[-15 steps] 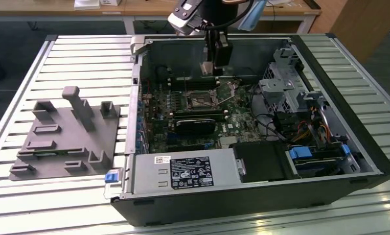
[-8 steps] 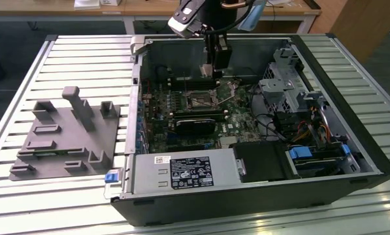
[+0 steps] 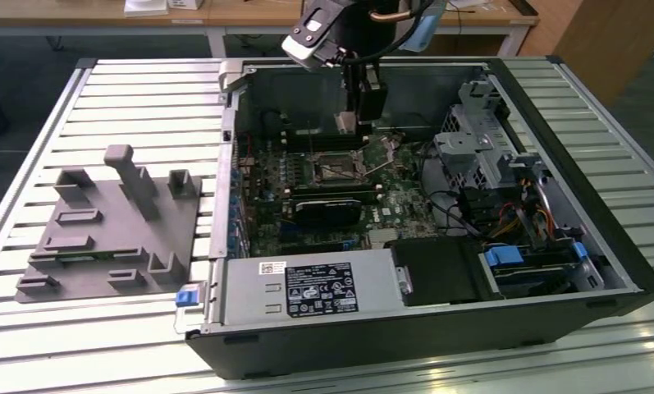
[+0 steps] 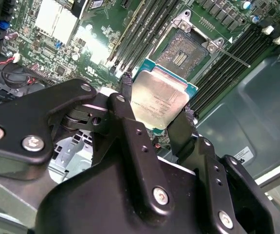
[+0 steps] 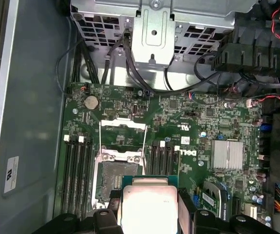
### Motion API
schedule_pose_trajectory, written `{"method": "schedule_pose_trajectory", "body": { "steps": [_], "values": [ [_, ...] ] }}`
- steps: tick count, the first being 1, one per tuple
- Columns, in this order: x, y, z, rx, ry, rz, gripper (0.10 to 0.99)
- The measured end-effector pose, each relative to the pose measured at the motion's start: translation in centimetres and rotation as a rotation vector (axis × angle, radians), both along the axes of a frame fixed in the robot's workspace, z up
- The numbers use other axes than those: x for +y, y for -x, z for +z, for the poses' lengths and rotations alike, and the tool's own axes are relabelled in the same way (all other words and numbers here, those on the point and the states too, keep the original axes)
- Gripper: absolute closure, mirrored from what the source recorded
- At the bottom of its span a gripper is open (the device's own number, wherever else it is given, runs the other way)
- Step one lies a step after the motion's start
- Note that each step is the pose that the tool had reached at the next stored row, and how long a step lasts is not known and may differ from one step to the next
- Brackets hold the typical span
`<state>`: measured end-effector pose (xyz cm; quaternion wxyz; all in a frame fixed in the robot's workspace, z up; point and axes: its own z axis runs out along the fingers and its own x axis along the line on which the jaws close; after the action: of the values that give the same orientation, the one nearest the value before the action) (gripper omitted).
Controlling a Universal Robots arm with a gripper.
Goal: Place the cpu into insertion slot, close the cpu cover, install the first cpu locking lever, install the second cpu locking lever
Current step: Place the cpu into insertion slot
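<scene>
black gripper (image 4: 157,97) clamps the cpu (image 4: 165,92) by two edges, hovering near the bare insertion slot (image 5: 111,178); the cpu cover (image 5: 122,132) stands open.

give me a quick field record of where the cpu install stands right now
hand: shut on the cpu, over the motherboard
cpu: gripped at two opposite edges, metal face showing, not yet seated
insertion slot: empty, dark centre exposed
cpu cover: swung open, off the slot
</scene>
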<state>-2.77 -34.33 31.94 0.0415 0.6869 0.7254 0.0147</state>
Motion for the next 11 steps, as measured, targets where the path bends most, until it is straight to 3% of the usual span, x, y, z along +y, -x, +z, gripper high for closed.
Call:
{"method": "schedule_pose_trajectory", "body": {
  "steps": [11],
  "values": [
    [0.00, 0.00, -0.90, 0.0000, 0.002, 0.000, 0.545]
  ]
}}
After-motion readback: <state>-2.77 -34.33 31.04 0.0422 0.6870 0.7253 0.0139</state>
